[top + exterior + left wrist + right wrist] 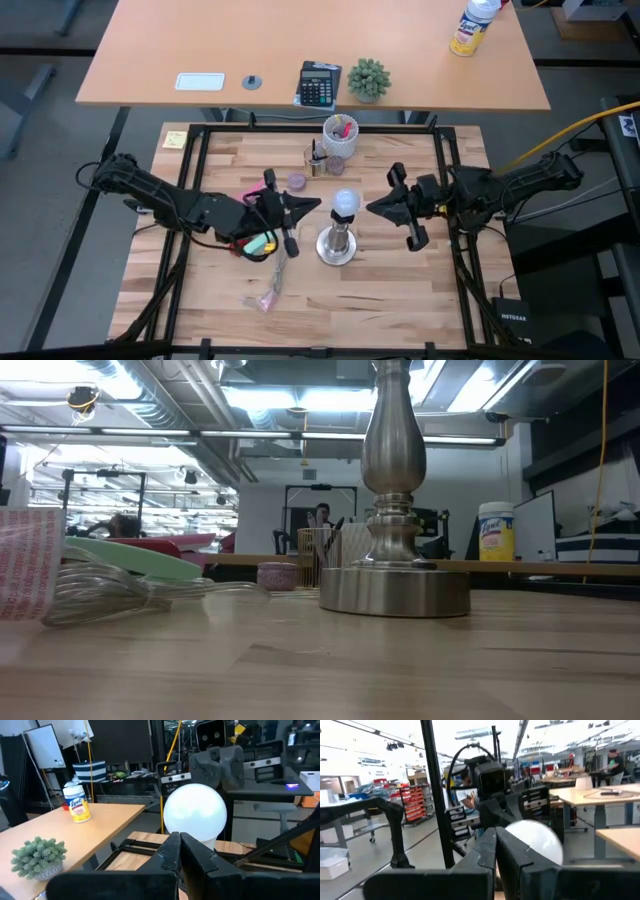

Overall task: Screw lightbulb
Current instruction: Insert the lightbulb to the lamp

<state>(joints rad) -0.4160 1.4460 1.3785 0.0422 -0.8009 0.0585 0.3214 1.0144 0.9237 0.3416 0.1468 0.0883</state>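
Bulb (345, 203) sits atop the stand (338, 246), between both sets of fingers, left (308, 207) and right (378, 207), each closed and empty. Looks light, smooth, fragile; best gripped gently round the globe's widest part.

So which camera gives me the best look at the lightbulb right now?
The left wrist view: the lightbulb fills the middle, its round globe clear above that arm's dark fingers. The high view shows it small, atop the socket stand. The right wrist view hides part of it behind fingers. The low view misses it.
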